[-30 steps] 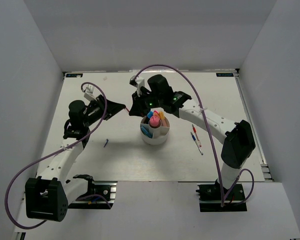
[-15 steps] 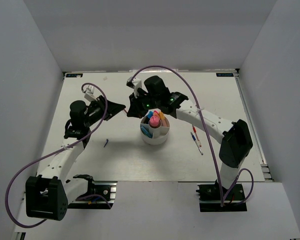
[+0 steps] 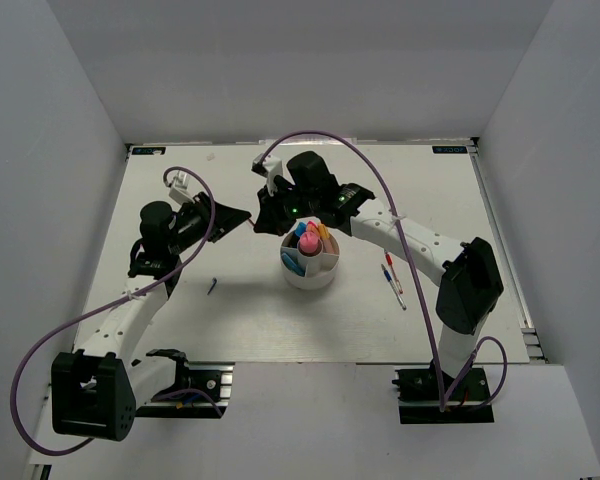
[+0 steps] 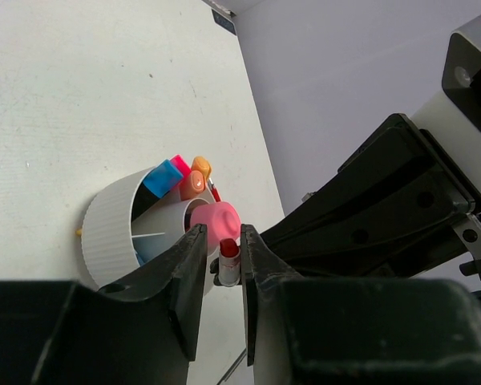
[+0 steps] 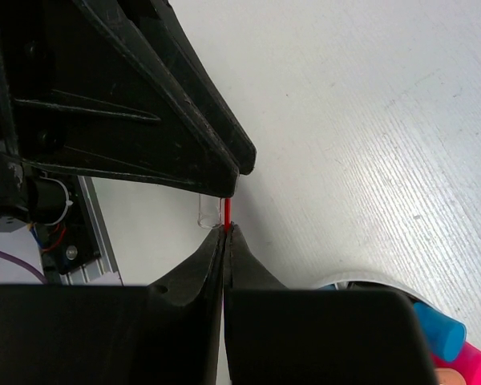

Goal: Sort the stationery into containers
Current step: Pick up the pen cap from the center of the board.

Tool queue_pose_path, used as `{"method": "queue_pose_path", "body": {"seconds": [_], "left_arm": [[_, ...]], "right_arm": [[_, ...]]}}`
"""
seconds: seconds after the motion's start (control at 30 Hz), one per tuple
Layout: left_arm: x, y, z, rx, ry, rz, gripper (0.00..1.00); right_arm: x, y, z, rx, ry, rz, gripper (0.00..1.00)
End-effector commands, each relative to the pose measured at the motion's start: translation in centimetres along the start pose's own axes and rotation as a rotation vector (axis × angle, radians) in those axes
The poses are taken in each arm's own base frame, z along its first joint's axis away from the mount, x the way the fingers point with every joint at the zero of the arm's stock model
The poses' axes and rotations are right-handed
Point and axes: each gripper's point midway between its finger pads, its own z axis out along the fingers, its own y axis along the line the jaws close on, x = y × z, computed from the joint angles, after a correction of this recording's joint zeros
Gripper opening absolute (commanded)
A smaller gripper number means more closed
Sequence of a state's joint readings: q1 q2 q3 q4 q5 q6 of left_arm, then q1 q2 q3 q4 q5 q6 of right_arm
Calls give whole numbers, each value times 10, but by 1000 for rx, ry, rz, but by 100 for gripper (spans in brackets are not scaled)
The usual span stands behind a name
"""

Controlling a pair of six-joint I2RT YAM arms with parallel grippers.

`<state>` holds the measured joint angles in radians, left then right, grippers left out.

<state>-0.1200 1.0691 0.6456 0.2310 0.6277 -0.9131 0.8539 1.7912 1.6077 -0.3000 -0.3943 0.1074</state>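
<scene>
Now, item: red pen (image 5: pixel 226 212), long axis straight ahead of your right gripper (image 5: pixel 226 233), clamped on it, into left gripper (image 4: pixel 224 233); narrow, grip unclear.

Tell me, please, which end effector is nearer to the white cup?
Right. The right end effector hangs just off the far-left rim of the white cup; the left end effector meets it from farther left.

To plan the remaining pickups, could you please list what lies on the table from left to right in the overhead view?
small blue pen → white cup → two thin pens
</scene>
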Motion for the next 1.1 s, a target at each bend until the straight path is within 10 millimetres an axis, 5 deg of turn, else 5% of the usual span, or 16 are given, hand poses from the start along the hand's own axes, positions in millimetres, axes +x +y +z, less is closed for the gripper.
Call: {"method": "queue_pose_path", "body": {"seconds": [0.0,0.37,0.57,0.6,0.7,0.9,1.07], "left_arm": [[5,1,-2,-5,13,5,34],[20,-1,-8,25,70,19,26],[15,-2,-5,26,57,20,8],[14,1,-5,9,53,11,6],[12,7,-5,-14,42,-10,0],[-7,-2,-4,-1,-14,46,0],[-26,-9,1,3,-47,90,0]], "right_arm": [[-17,4,-1,-10,-37,-50,0],[-9,1,-6,1,-26,-101,0],[-15,7,-7,-19,-36,-114,0],[-15,8,-8,-20,-36,-114,24],[-15,9,-16,-22,-41,-111,48],[7,4,-43,-21,6,-107,52],[21,-6,-74,6,27,-77,44]]}}
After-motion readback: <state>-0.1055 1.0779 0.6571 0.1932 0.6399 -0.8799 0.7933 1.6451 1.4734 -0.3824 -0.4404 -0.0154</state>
